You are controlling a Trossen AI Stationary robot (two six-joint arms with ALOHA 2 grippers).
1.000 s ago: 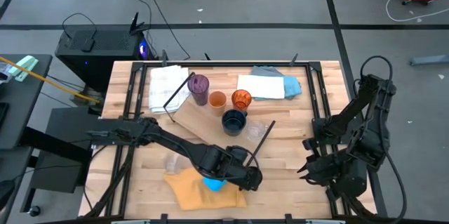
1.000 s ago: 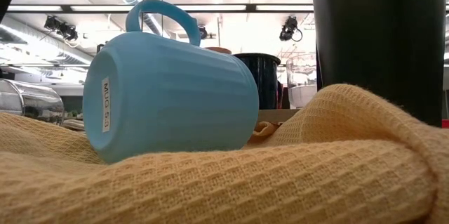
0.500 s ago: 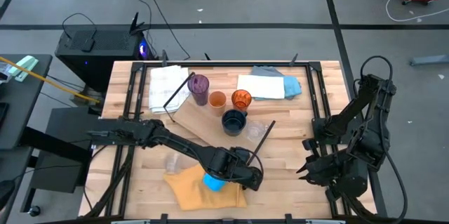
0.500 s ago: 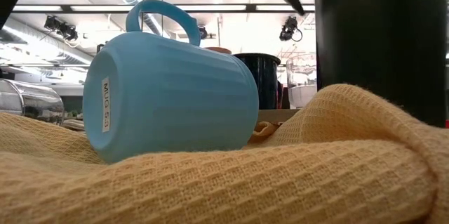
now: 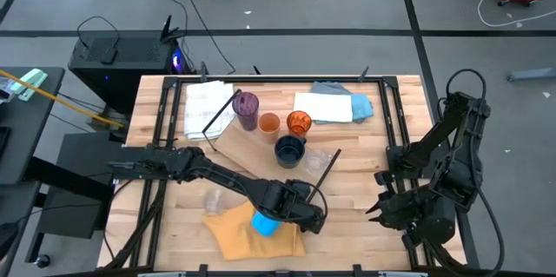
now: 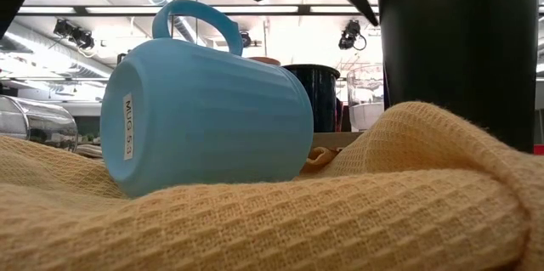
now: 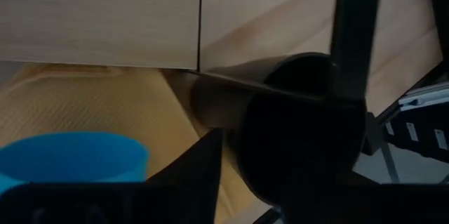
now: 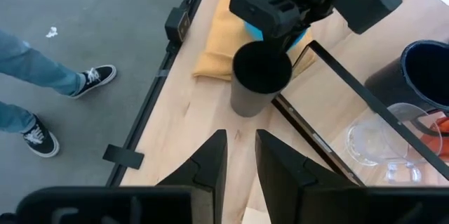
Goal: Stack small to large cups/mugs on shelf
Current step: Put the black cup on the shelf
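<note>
A black cup [image 8: 258,76] stands upright on the table beside a yellow cloth [image 5: 228,235]; it also shows in the low view [image 6: 463,50]. A bright blue mug [image 6: 204,110] lies on its side on the cloth. My left gripper [image 5: 302,210] is open just above the black cup. One finger [image 6: 355,1] is beside the cup's outer wall and the other is hidden. The shelf [image 5: 248,148] carries a purple tumbler [image 5: 248,108], a light orange cup [image 5: 269,123], an amber cup [image 5: 299,122] and a navy mug [image 5: 289,149]. My right gripper [image 8: 240,143] is open and empty at the table's right. My left gripper comes at the black cup's rim [image 7: 280,76] from above. One finger [image 7: 203,164] stands outside the cup's wall, on the side toward the blue mug. The other finger does not show against the dark cup. I cannot tell whether either finger touches the cup.
One of the shelf's black rods [image 8: 344,76] runs close past the black cup. A clear glass [image 5: 213,201] lies left of the yellow cloth, and another [image 8: 372,140] is on the shelf. White [image 5: 207,103] and blue [image 5: 334,103] folded cloths lie at the far edge. A person's legs [image 8: 28,90] are beside the table.
My left gripper has come down toward the black cup: it was out of the low view a second ago and now hangs at that view's top, with one finger beside the cup's wall. The cups and the cloth have stayed in place.
</note>
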